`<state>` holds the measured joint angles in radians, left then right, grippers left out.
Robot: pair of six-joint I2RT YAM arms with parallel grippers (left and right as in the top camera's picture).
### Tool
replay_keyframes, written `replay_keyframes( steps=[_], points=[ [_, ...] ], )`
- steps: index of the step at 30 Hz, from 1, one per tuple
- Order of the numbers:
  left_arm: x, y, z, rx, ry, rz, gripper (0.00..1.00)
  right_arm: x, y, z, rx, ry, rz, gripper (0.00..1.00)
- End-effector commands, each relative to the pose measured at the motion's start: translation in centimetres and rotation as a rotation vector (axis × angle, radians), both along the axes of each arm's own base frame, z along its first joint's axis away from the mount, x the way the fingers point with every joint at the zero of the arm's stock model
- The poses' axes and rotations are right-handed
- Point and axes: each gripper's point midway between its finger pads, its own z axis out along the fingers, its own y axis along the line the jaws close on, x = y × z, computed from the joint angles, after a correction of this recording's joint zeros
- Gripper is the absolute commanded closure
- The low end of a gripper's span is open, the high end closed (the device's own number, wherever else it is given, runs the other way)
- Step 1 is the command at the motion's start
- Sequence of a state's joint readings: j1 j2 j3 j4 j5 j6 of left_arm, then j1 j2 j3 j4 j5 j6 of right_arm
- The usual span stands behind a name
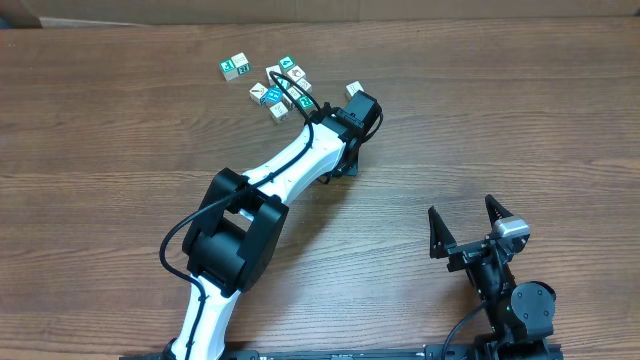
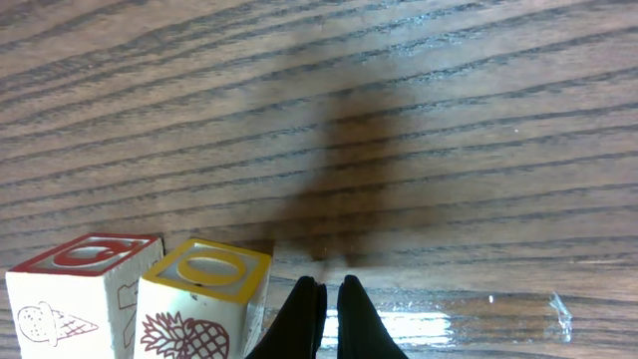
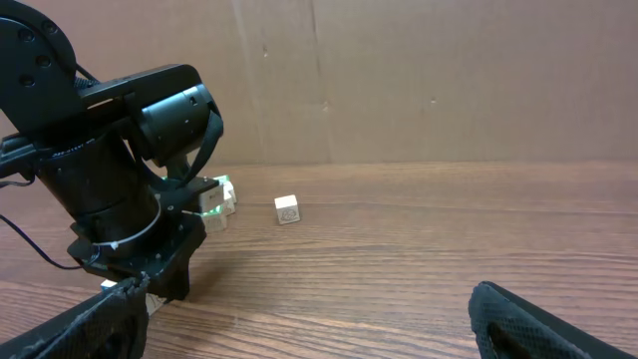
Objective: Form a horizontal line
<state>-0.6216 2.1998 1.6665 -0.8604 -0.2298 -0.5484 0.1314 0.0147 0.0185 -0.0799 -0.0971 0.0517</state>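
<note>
Wooden table (image 1: 520,120) seen from above, partway through lining up picture cubes. Near the middle of the table, left gripper (image 1: 358,100) at full reach, fingers (image 2: 304,319) pressed together with nothing between them. Near the near right corner, right gripper (image 1: 462,208) with jaws spread and empty.

Likely start of the line (image 1: 235,67): one teal-topped and one white-topped cube side by side near the far edge, left of centre, set apart from the loose bunch (image 1: 285,88) just to their right. One stray cube (image 1: 353,89) just beside the left gripper, on its far side.

In the left wrist view, a red-topped cube (image 2: 80,299) and a yellow-topped cube (image 2: 204,299) side by side, just left of the fingertips; not matched with certainty to any cube seen from above.

Step in hand, as judged: between picks, no cube held. Next move: spread the fingers, settle over a single cube without knocking its neighbours, then carry it to the row's open end, faces squared.
</note>
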Motion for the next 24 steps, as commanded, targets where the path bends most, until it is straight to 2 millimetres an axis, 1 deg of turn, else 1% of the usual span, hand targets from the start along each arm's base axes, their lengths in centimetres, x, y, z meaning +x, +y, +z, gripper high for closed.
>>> replay_keyframes(
  steps=[1, 10, 13, 18, 24],
  points=[
    [-0.2, 0.3, -0.4, 0.025, -0.004, 0.009, 0.96, 0.0, -0.2, -0.2, -0.004, -0.006, -0.011, 0.00],
    [-0.1, 0.5, -0.5, 0.043, -0.011, 0.005, 0.96, 0.0, -0.2, -0.2, -0.004, -0.006, -0.011, 0.00],
    [-0.2, 0.6, -1.2, 0.053, 0.003, 0.004, 0.96, 0.0, -0.2, -0.2, -0.004, -0.006, -0.011, 0.00],
    [-0.6, 0.8, -2.9, 0.079, 0.036, -0.027, 0.96, 0.0, -0.2, -0.2, -0.004, -0.006, -0.011, 0.00],
    [-0.5, 0.9, -2.8, 0.086, 0.033, -0.033, 0.96, 0.0, -0.2, -0.2, -0.004, -0.005, -0.011, 0.00]
  ],
)
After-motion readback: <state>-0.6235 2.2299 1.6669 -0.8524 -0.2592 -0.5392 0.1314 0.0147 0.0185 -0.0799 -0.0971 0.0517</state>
